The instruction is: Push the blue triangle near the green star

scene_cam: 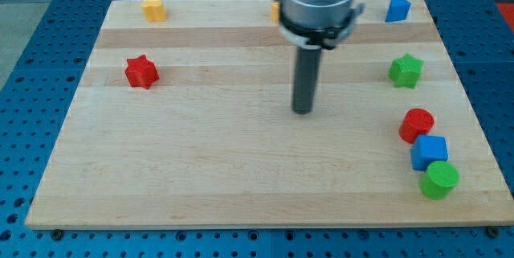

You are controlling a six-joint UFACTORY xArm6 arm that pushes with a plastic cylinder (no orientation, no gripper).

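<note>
— Looking down the camera view: where's my tip (302,111)?

— Mid-surface (209,169), the rod hanging straight down from the view's top, well apart from every block.

— A hand, spread or pinching?

— There is none to judge, only the rod.

— The blue triangle (397,8)?

— Top right corner, with the green star (405,71) below it, apart.

— Others?

— Red star (141,71) left, yellow block (153,8) top left; red cylinder (417,124), blue cube (429,153) and green cylinder (439,179) bunched together lower right.
</note>
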